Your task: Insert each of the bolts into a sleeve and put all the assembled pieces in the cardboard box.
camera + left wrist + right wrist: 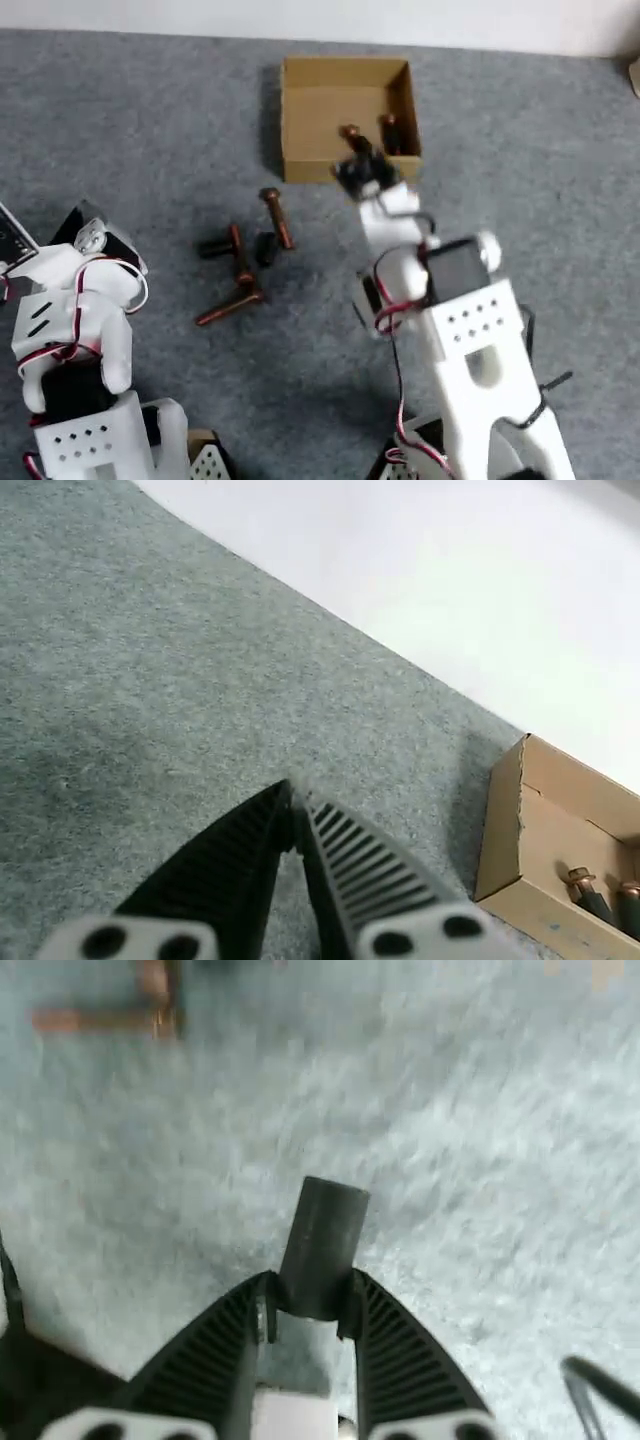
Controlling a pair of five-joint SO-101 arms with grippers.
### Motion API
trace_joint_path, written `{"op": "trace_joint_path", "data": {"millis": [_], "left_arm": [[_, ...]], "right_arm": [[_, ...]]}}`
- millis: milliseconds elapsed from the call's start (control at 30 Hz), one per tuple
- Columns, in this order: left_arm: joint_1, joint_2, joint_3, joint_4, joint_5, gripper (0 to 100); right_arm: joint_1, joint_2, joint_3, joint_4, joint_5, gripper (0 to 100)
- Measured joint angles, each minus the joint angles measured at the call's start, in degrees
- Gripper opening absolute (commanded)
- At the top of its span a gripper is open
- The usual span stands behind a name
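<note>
Sleeve (325, 1235) gripped by right pincer (310, 1290), bore end protruding, probably presented for a bolt. Pincer hangs over open counter, well short of cardboard box (300, 165).
Count: loose bolts (276, 217) 3, loose sleeves (213, 247) 2, clustered mid-counter (520, 150) left of right arm; held sleeve 1; assembled pieces (390, 130) in box 2.
Left pincer (298, 805) clenched, empty, near left, apart from the parts.
Judgement: three pairs outstanding.

You have a grey felt-covered table (520, 180). The cardboard box (305, 168) sits on it at the far middle. Nearer and left of the box, copper bolts (277, 218) and black sleeves (214, 247) lie clustered together.
</note>
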Motion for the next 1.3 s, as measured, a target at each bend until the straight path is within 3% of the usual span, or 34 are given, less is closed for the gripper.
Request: {"op": "trace_joint_path", "data": {"millis": [167,300,500,733,900,1067,1200,1300], "left_arm": [[0.09,0.00,0.00,0.00,0.00,2],[0.09,0.00,0.09,0.00,0.00,2],[2.11,0.00,2.02,0.00,-0.26,2],[4.13,0.00,2.20,0.00,-0.35,2],[4.13,0.00,2.81,0.00,-0.35,2],[4.13,0.00,2.81,0.00,-0.35,2],[4.13,0.00,2.81,0.00,-0.35,2],[4.13,0.00,2.81,0.00,-0.35,2]], "right_arm": [[2.55,-5.10,18.55,-9.41,4.75,0.5],[7.91,-7.65,26.37,-18.29,6.95,0.5],[10.46,-11.08,39.74,-33.76,8.09,0.5],[10.46,-11.96,55.21,-59.43,8.00,0.5],[10.46,-11.96,61.36,-73.05,0.35,0.6],[10.46,-11.96,61.63,-75.34,-2.64,8.3],[10.46,-12.04,60.92,-69.10,-2.81,20.0],[10.46,-12.57,59.78,-63.65,-2.81,21.0]]}}
